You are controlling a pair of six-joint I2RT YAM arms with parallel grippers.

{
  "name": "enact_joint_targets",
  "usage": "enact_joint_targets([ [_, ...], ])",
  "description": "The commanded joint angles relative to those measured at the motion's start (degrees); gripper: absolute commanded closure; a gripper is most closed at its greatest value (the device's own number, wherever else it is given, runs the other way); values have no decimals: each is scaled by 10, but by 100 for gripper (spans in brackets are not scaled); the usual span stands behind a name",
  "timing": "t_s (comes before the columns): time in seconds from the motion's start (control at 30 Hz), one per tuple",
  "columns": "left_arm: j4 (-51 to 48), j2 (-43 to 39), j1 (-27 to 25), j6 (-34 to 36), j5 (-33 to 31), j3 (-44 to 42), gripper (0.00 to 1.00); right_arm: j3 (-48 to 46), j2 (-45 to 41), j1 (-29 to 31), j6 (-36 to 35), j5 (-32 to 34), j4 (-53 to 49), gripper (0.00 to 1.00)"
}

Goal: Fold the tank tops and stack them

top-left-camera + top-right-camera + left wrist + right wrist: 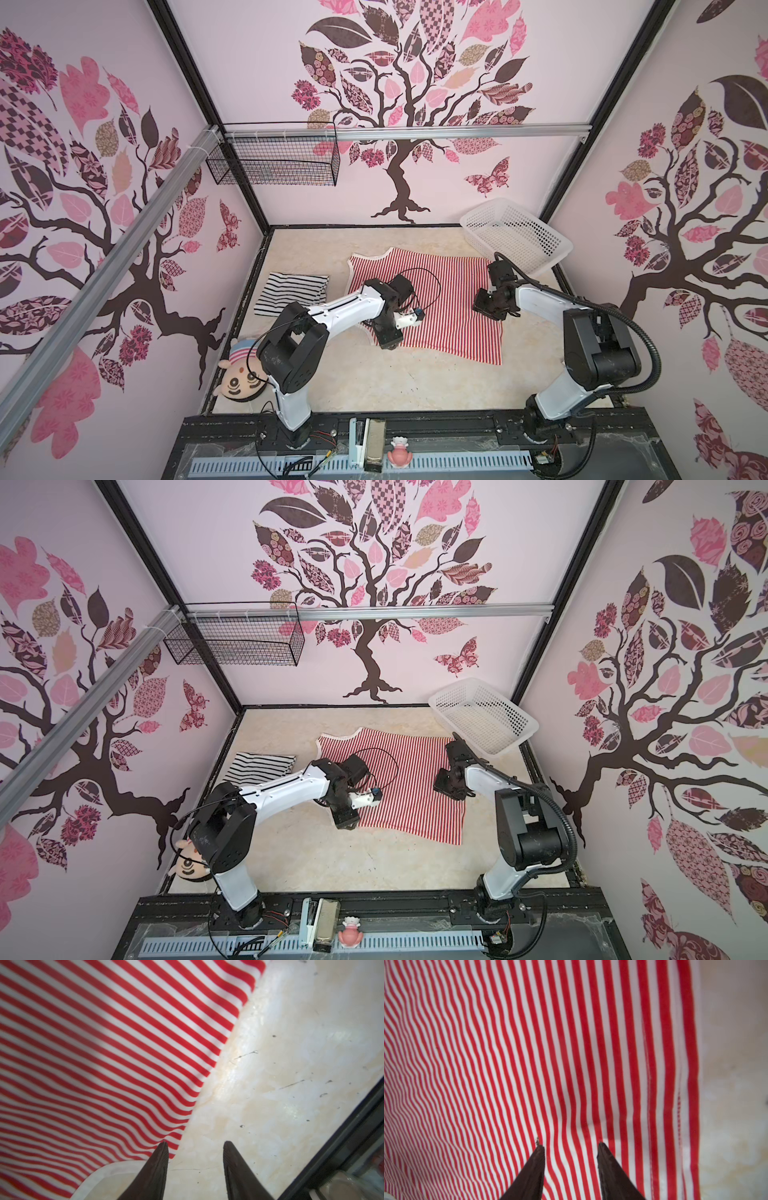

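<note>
Both top views are bright, evenly lit and sharp; wide-angle stretch splays the walls (pixel 62 208) at the edges. Wrist views are softer: the red-and-white top (pixel 571 1043) blurs, shadow patches cross it, and the table (pixel 291 1043) shows pale glare.

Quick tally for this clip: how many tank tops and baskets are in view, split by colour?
Red-and-white tank top: 1
Black-and-white tank top: 1
White plastic basket: 1
Black wire basket: 1
Total: 4
</note>
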Motion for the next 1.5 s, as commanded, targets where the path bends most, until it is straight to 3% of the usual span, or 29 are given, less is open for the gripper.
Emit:
enact_joint_targets([
  [0.0, 50, -5, 63, -24, -37, 33, 52, -4, -59, 46, 6, 5, -52, 55],
  [0.3, 106, 90, 161, -13, -97, 70, 52, -177, -201, 85, 73, -57, -21, 54],
  [0.5, 110, 84, 165, -7, -92, 29, 52, -229, -244, 85, 72, -19, -50, 54],
  [0.73, 92, 33, 165, -5, -68, -47, 52, -231, -217, 59, 59, 11, -58, 53],
  [0.87, 85, -4, 162, -4, -54, -93, 52, -229, -212, 18, 55, 6, -51, 53],
  [1.03, 73, -38, 157, -8, -41, -124, 52, -215, -207, 12, 51, 16, -54, 53],
  [1.1, 72, -49, 154, -8, -42, -131, 52, -209, -207, 11, 45, -13, -50, 53],
  [1.27, 70, -89, 147, -25, -40, -121, 52, -197, -274, 11, 58, -33, -61, 48],
  [1.47, 112, -149, 59, -12, -93, -145, 48, -202, -343, 11, 113, 18, -106, 39],
])
